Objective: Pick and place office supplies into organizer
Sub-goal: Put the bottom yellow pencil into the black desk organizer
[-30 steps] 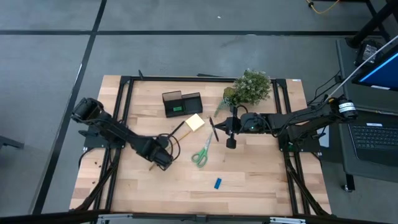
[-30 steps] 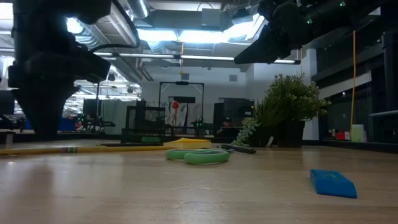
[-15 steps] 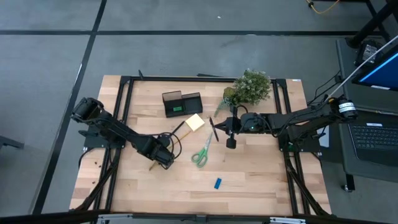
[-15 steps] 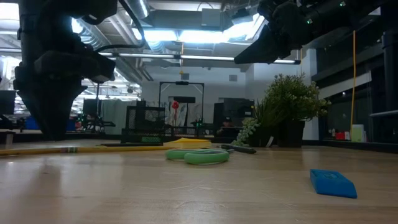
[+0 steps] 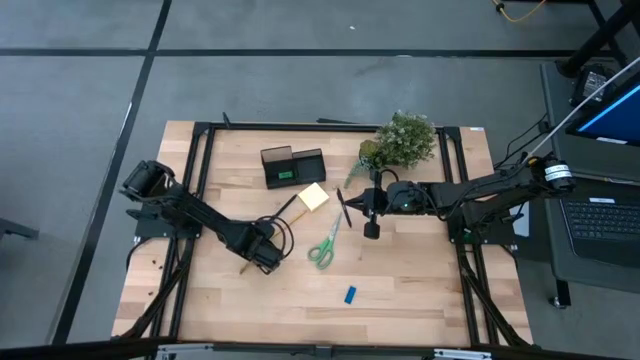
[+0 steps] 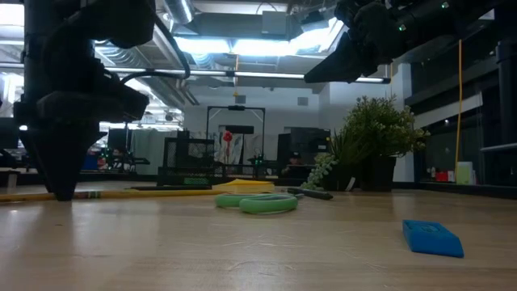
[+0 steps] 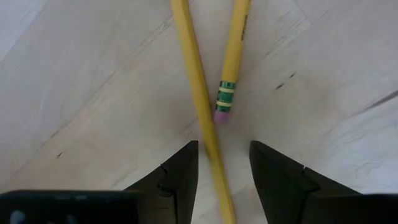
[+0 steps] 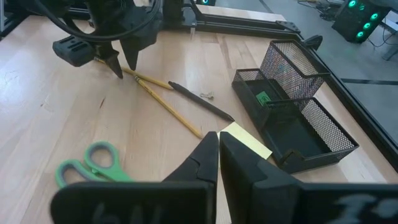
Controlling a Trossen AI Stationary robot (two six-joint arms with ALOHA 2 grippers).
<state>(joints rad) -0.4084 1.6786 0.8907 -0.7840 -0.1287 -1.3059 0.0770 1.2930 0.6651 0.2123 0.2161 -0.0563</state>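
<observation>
Pencils lay crossed on the table (image 5: 420,280) right under my left gripper (image 7: 219,171): one long pencil (image 7: 198,106) ran between my spread fingers (image 7: 180,177), not yet grasped, and a second pencil (image 7: 232,59) lay just beside it with its pink eraser end almost touching the first. From above, my left gripper (image 5: 264,255) sat low over the near end of those pencils, at the left-centre of the table. A black pen (image 8: 202,102) lay just beyond them, toward the yellow sticky-note pad (image 5: 314,196).

My right gripper (image 8: 219,155) was clenched with nothing in it, hovering above the table near the middle, well clear of the surface. The green-handled scissors (image 5: 324,247) lay flat between my two grippers, closer to the front. A small blue piece (image 5: 350,294) lay alone near the front edge, well apart from everything else.

The black mesh organizer (image 5: 293,166) stood toward the back of the table, beyond the sticky-note pad, and something small and green (image 8: 262,98) lay in one of its compartments. A bushy plant (image 5: 403,141) stood at the back right, close behind my right arm.
</observation>
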